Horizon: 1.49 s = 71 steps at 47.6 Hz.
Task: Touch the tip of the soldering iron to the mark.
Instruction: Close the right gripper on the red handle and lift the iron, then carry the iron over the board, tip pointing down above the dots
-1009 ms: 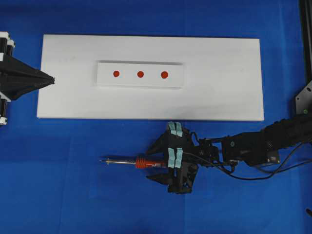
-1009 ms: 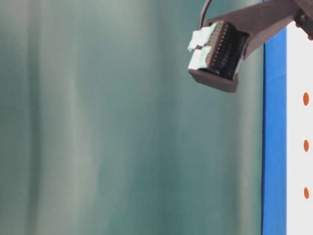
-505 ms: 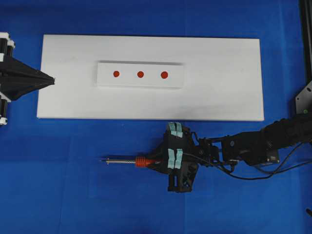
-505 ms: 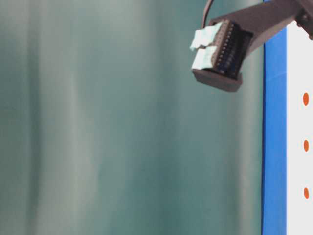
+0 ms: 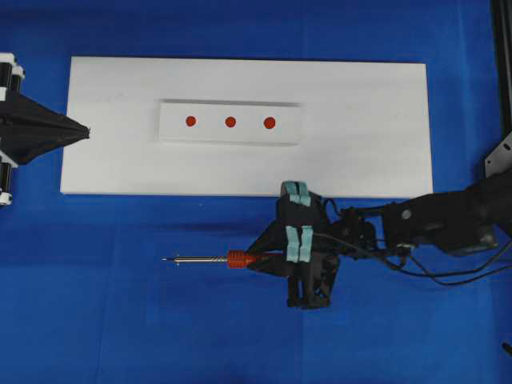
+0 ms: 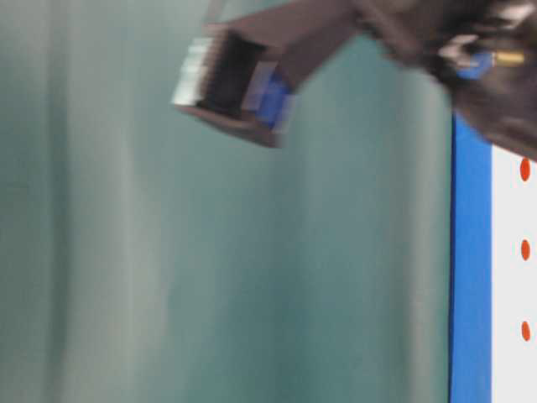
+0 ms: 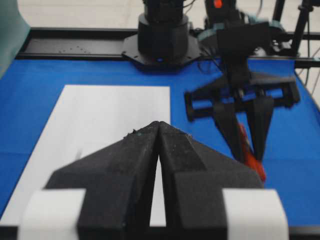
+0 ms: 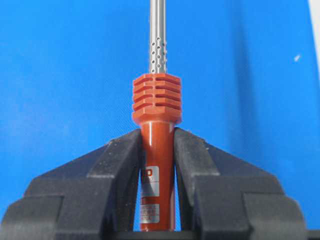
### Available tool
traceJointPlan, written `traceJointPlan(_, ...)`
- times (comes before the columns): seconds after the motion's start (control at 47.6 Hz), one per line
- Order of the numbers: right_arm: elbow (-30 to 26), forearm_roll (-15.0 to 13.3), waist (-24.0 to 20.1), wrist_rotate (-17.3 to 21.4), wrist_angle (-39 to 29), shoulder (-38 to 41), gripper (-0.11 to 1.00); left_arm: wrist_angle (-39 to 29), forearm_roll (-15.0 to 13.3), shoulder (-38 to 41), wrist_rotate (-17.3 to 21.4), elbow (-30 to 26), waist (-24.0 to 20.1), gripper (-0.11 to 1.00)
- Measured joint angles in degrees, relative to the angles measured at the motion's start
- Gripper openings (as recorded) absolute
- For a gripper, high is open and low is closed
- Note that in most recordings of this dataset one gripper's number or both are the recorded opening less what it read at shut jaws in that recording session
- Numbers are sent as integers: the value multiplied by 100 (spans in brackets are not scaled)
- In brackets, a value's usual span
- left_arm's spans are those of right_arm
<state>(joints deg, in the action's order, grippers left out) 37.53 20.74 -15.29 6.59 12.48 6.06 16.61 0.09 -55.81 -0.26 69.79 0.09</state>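
The soldering iron (image 5: 238, 258) hangs level over the blue mat below the white board, orange handle right, silver shaft left, its tip (image 5: 165, 259) pointing left. My right gripper (image 5: 266, 260) is shut on the orange handle (image 8: 156, 100); in the right wrist view (image 8: 156, 132) both fingers press its sides and the shaft runs out of the top. Three red marks (image 5: 190, 122) (image 5: 230, 122) (image 5: 270, 123) lie in a row on a small white plate, well above the tip. My left gripper (image 5: 86, 130) rests shut and empty at the board's left edge (image 7: 159, 123).
The large white board (image 5: 360, 144) carries the small plate (image 5: 288, 132) near its middle. A black cable (image 5: 448, 276) trails right along the right arm. A dark rail (image 5: 502, 64) runs down the right edge. The table-level view shows the blurred right gripper (image 6: 231, 80).
The right gripper closed on the iron's handle, then lifted it off the mat and shifted slightly right. The left arm has not moved.
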Motion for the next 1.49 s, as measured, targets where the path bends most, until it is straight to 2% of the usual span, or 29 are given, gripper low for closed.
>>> traceJointPlan(0.273,-88,-44,202,-492,-1055,-1081,6,0,0,0,-35,0,9,0)
traceJointPlan(0.483,-264,-185,246,-510,-1556,-1433,6,0,0,0,-35,9,0,0)
traceJointPlan(0.925,-299,-264,343,-527,-1696,-1433,6,0,0,0,-26,18,0,0)
traceJointPlan(1.114,-299,-589,791,-527,-2039,-1441,6,0,0,0,-35,18,9,0)
traceJointPlan(1.493,-554,-1661,1925,-589,-2769,-1441,6,0,0,0,-35,26,0,0)
